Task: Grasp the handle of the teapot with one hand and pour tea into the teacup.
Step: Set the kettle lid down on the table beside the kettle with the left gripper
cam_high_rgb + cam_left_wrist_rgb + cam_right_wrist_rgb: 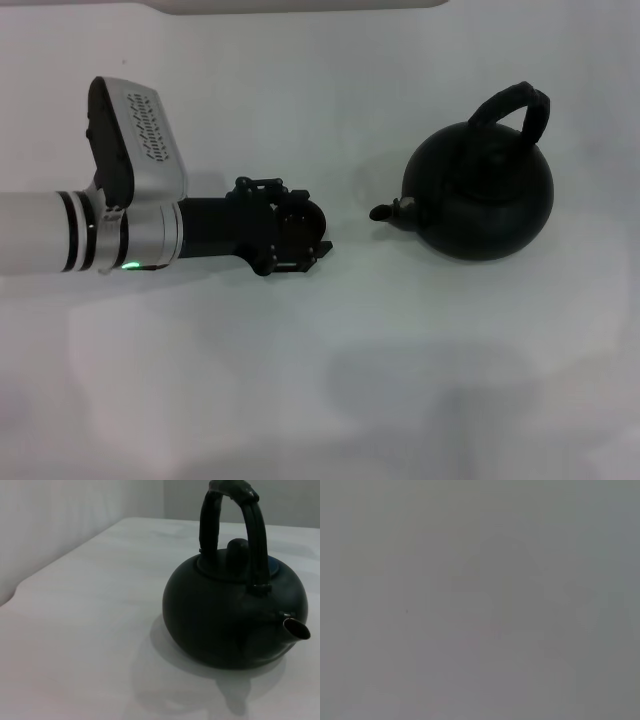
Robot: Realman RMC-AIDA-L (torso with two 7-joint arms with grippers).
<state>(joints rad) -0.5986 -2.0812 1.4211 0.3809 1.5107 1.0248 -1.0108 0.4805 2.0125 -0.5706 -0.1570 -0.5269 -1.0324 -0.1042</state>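
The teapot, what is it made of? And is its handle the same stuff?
The teapot looks like dark matte ceramic or cast iron; its dull skin gives only soft reflections, so I can't say which. The handle looks similar in color and dullness, though ridged or wrapped near the top, so possibly a different material.

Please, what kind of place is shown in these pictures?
Probably a bare test bench in a lab, not a kitchen: a plain white table, a plain wall behind it, and only a black teapot facing the left pincer.
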